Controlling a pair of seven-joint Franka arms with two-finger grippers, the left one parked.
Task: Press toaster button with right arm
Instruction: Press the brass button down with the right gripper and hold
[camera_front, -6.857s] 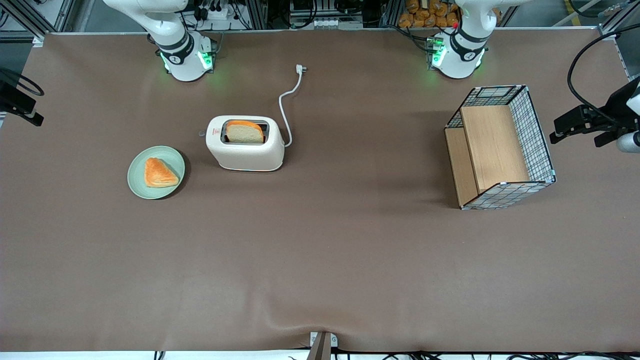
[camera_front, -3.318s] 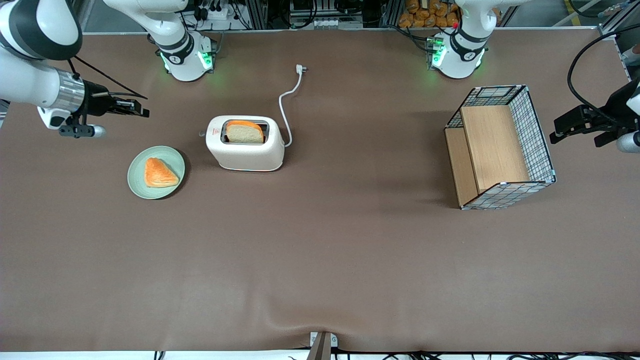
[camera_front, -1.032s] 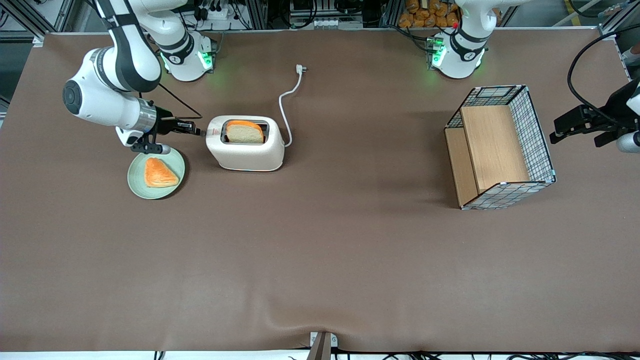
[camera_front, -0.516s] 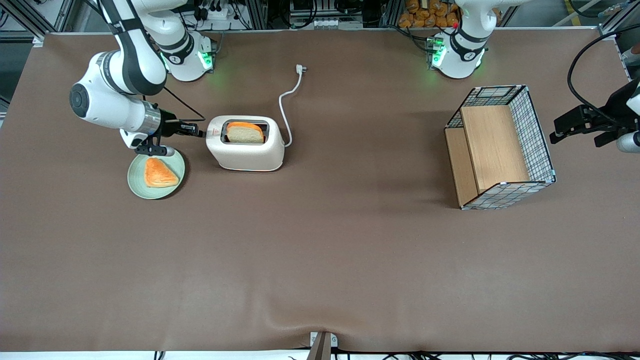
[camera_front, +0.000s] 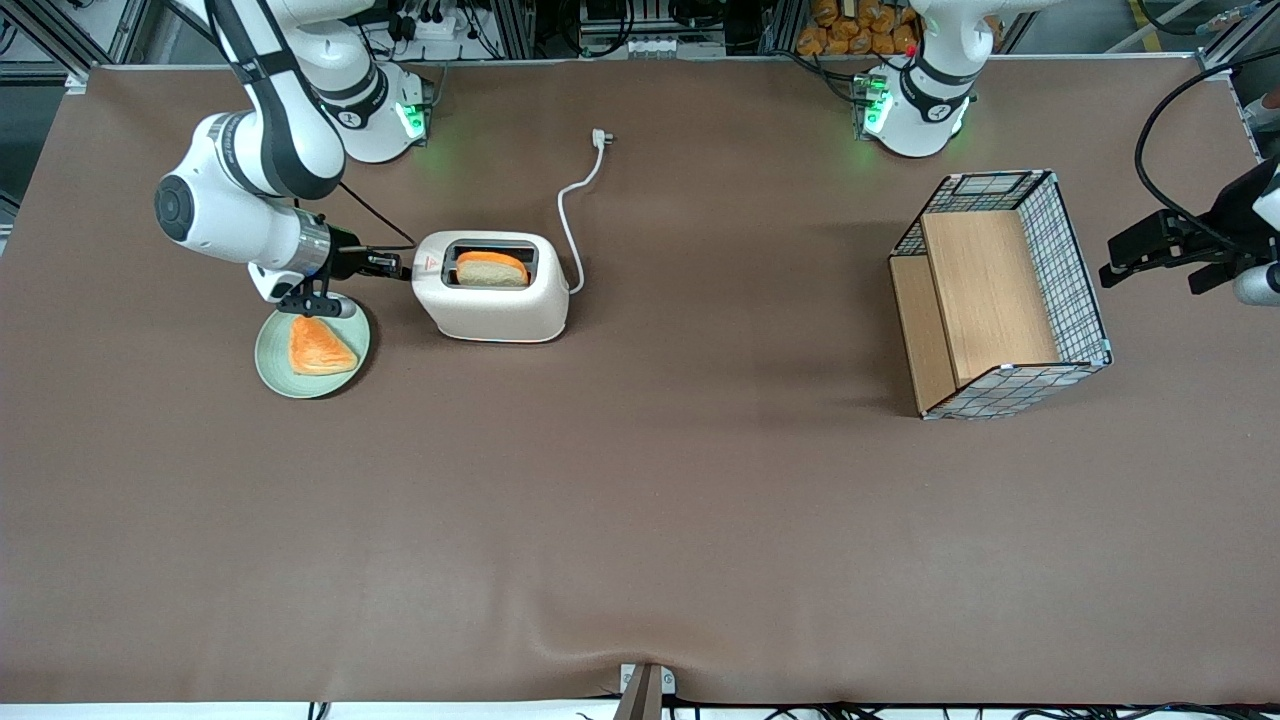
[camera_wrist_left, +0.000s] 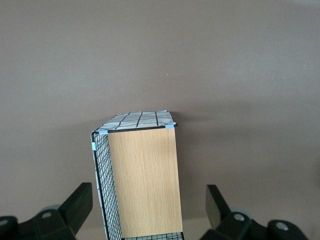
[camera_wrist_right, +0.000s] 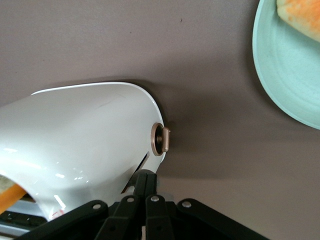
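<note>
Claw on the toaster lever, press in hand

The right arm's claw (camera_front: 392, 266), fingers closed together, sits at the narrow end of the one toaster (camera_front: 490, 286), over its button; next it must push down fully. One bread slice (camera_front: 491, 270) in the slot, one pastry (camera_front: 318, 345) on one plate (camera_front: 271, 363), one basket (camera_front: 1000, 292).

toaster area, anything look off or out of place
The toaster is unplugged: its cord ends in a loose plug lying on the table. The basket stands upright. The tool sits at the toaster's narrow end.
</note>
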